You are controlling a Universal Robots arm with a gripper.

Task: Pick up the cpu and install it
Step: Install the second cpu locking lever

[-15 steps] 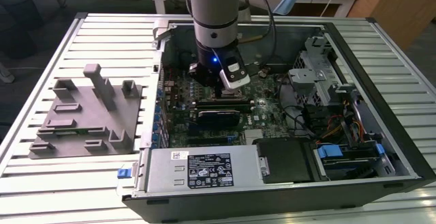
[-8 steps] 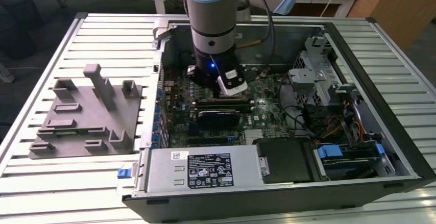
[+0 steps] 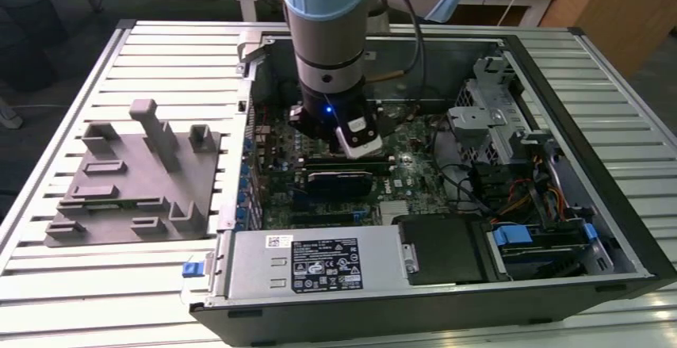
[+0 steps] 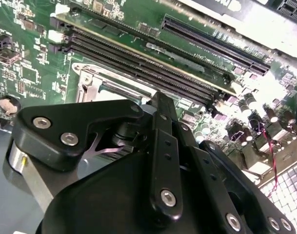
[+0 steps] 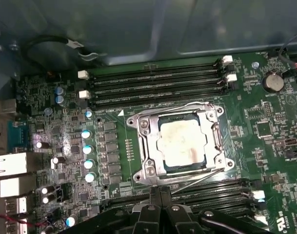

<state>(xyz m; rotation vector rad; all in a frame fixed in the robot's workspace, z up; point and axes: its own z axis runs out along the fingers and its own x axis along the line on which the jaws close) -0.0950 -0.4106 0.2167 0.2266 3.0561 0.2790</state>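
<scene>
Already seated in the socket frame (image 5: 180,144) mid-motherboard (image 5: 65,126), the cpu (image 5: 181,142) lies flat while the gripper (image 5: 160,202), fingers pressed together and empty, hovers beside it; squareness needs checking.

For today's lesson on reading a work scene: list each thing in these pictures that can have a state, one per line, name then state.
cpu: seated in the socket, metal top facing up.
socket frame: closed down around the cpu.
gripper: just above the motherboard, beside the socket, holding nothing.
computer case: lying on its side, panel off, interior exposed.
memory slots: partly filled.
grey tray: no cpu on it.
</scene>
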